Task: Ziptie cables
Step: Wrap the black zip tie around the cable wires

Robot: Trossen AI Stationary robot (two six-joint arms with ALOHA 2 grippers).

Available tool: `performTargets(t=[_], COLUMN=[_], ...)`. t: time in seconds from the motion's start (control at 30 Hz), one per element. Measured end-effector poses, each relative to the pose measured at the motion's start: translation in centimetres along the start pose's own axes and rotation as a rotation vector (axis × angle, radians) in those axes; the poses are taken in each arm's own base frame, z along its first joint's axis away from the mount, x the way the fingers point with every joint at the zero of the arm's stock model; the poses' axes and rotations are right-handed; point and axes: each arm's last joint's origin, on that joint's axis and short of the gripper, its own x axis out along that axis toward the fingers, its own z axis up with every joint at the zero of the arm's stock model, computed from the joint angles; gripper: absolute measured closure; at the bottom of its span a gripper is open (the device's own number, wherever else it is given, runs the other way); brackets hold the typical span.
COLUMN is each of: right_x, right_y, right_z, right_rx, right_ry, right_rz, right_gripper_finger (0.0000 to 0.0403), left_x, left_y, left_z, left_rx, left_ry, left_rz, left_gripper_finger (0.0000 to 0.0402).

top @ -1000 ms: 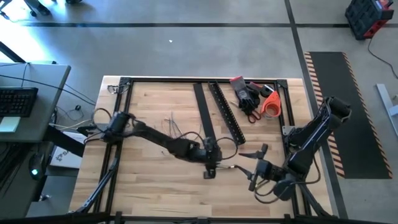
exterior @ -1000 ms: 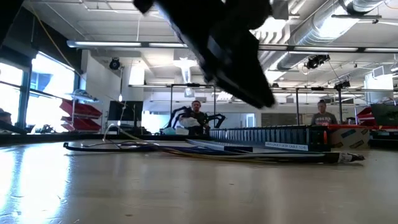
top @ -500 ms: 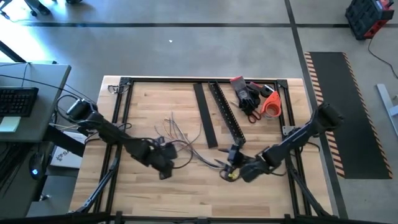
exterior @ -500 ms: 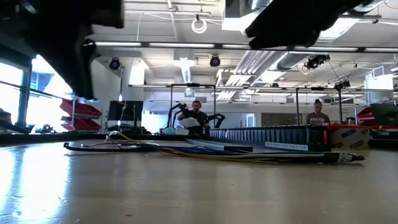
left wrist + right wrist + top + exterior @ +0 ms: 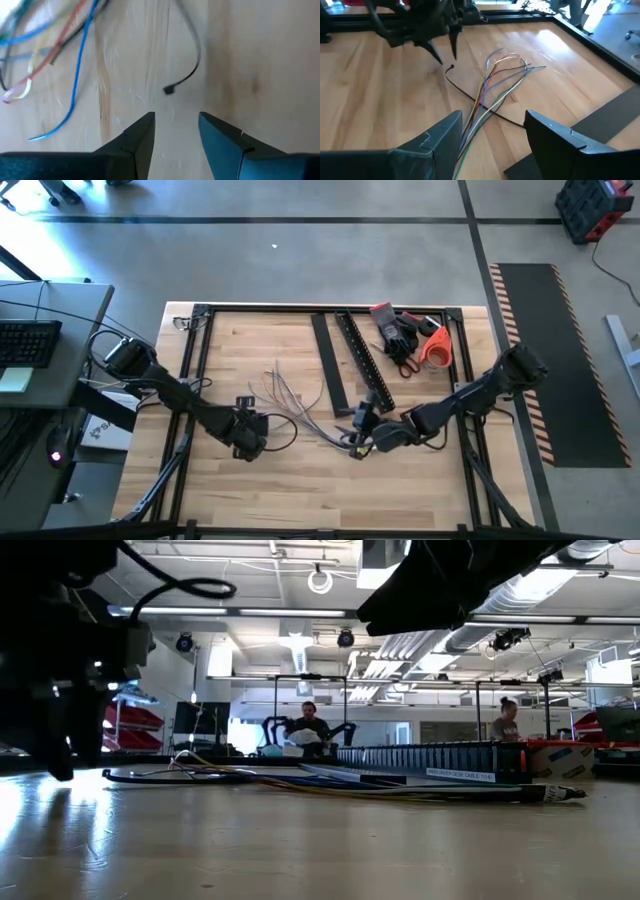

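The cables (image 5: 290, 395) lie loose on the wooden table, thin wires fanned out at their far-left ends (image 5: 510, 62) and bunched toward my right gripper. A black zip tie (image 5: 470, 95) lies on the wood under them, its head (image 5: 169, 90) clear of the bunch. My left gripper (image 5: 176, 120) hangs open just above the wood, pointing steeply down beside that head, nothing between its fingers. My right gripper (image 5: 492, 120) stands open at the table's middle, and the bunched end of the cables (image 5: 467, 137) runs in under the gap between its fingers.
A long black slotted rail and a plain flat black strip lie across the table's middle, just beyond my right gripper. Black gloves (image 5: 397, 332) and an orange-handled tool (image 5: 432, 345) sit at the far right. A black frame (image 5: 200, 315) rims the table. People stand in the room behind (image 5: 308, 725).
My left gripper has swung from the table's middle toward the left edge, sunk a little and tipped further down, ending beside the zip tie's head. My right gripper has come from the near right toward the middle, over the cables' bunched end. The cables have stayed put.
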Motion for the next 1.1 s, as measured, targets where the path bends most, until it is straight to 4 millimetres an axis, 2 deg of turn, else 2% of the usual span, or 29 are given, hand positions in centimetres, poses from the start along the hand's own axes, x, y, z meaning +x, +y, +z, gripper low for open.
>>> performTargets(t=[0.13, 0.3, 0.37, 0.47, 0.6, 0.7, 0.83, 1.0, 1.1], right_x=[0.7, 1.5, 1.8, 2.2, 3.4, 5.3, 9.0, 13.5, 15.5], right_y=[-0.8, -1.8, -2.1, -2.4, -2.5, -2.1, -1.0, 0.4, 1.0], right_z=[0.2, 0.7, 0.9, 1.3, 1.2, 0.6, -0.2, 0.1, 0.4], right_rx=[-0.003, 0.022, 0.012, -0.02, -0.074, -0.129, -0.186, -0.303, -0.376], right_ry=[0.017, 0.01, 0.016, 0.014, -0.011, -0.062, -0.046, -0.016, 0.03], right_rz=[0.019, 0.019, 0.077, 0.213, 0.336, 0.428, 0.47, 0.458, 0.451], right_gripper_finger=[0.0199, 0.0199, 0.0199, 0.0199, 0.0199, 0.0199, 0.0199, 0.0199, 0.0199], left_x=[1.1, 1.1, 1.1, 1.2, 1.2, 0.9, -0.5, -2.3, -3.0], left_y=[0.2, 0.2, 0.0, -0.1, 0.1, 0.0, -0.3, -0.4, -0.5], left_z=[-0.4, 0.2, 0.5, 1.0, 1.3, 1.8, 3.4, 5.0, 5.6], left_rx=[0.057, 0.101, 0.112, 0.125, 0.099, 0.096, 0.101, 0.112, 0.11], left_ry=[-0.035, -0.089, -0.121, -0.162, -0.168, -0.18, -0.226, -0.272, -0.291], left_rz=[-0.032, -0.024, -0.039, -0.06, -0.084, -0.117, -0.152, -0.188, -0.215], left_gripper_finger=[0.0266, 0.027, 0.0278, 0.0303, 0.036, 0.0395, 0.0395, 0.04, 0.0401])
